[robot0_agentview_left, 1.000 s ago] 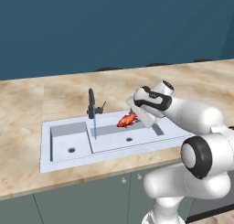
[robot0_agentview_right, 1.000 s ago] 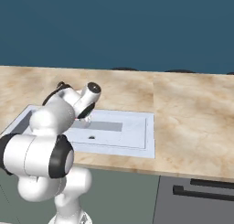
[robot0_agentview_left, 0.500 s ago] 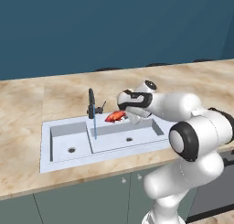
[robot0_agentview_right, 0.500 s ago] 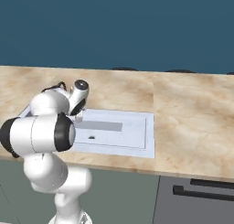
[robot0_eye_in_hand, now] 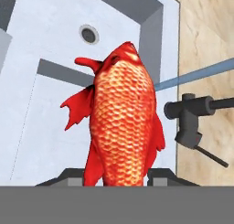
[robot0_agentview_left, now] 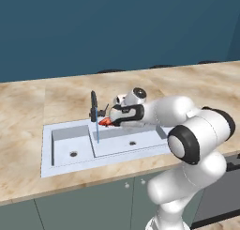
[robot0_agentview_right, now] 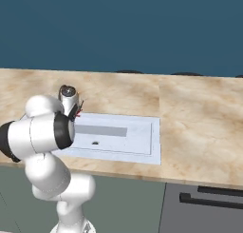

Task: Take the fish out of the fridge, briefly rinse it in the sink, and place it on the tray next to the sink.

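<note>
My gripper [robot0_eye_in_hand: 116,175] is shut on the fish [robot0_eye_in_hand: 121,122], a red-orange scaly fish whose head points away from the hand. It hangs above the light grey sink [robot0_eye_in_hand: 41,118], close to the dark tap [robot0_eye_in_hand: 191,114] and its thin blue stream of water [robot0_eye_in_hand: 196,75]. From the left base view the fish [robot0_agentview_left: 104,122] sits just right of the stream [robot0_agentview_left: 97,131], over the back left corner of the sink's [robot0_agentview_left: 65,164] right basin. In the right base view a sliver of red fish [robot0_agentview_right: 79,113] shows beside the hand. The fridge and the tray are out of view.
Beige marbled counter [robot0_agentview_left: 33,102] surrounds the sink on all sides. Grey-green cabinet fronts [robot0_agentview_left: 84,210] lie below it. A dark appliance front with a bar handle [robot0_agentview_right: 209,201] sits under the counter at the right. A dark blue wall [robot0_agentview_right: 142,27] rises behind.
The arm has swung left over the sink, carrying the fish from above the right basin to right beside the tap's water stream. The grip stayed shut.
</note>
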Controlling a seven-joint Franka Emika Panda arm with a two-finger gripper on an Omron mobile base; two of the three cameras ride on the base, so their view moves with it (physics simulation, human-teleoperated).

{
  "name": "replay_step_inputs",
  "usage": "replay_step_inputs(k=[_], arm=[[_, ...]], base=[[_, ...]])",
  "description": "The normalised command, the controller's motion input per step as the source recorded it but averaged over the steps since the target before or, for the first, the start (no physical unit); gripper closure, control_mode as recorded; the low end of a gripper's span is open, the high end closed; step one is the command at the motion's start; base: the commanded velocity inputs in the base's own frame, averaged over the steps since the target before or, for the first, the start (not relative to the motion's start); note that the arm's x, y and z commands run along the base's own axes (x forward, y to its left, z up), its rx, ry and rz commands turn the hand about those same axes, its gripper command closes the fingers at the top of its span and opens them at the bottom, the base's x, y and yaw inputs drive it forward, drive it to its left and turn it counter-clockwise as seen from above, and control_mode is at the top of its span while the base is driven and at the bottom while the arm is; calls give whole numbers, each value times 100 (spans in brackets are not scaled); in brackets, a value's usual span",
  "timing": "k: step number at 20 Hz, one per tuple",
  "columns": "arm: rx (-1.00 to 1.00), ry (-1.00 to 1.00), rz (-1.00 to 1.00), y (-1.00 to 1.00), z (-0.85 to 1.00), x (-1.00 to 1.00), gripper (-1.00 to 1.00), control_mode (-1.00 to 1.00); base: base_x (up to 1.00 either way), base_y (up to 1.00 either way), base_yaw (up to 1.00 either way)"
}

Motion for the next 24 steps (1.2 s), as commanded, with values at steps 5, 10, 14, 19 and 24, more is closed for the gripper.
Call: replay_step_inputs(k=[5, 10, 14, 19, 24], arm=[[0, 0, -20, 27, -20, 0, 100, -100], [0, 0, -19, 29, -23, 0, 100, -100], [0, 0, -16, 29, 0, 20, 100, -100], [0, -1, -20, 29, 0, 16, 100, -100], [0, 0, -25, 6, 0, 27, 100, -100]], base=[[0, 0, 0], [0, 0, 0], [0, 0, 0], [0, 0, 0], [0, 0, 0]])
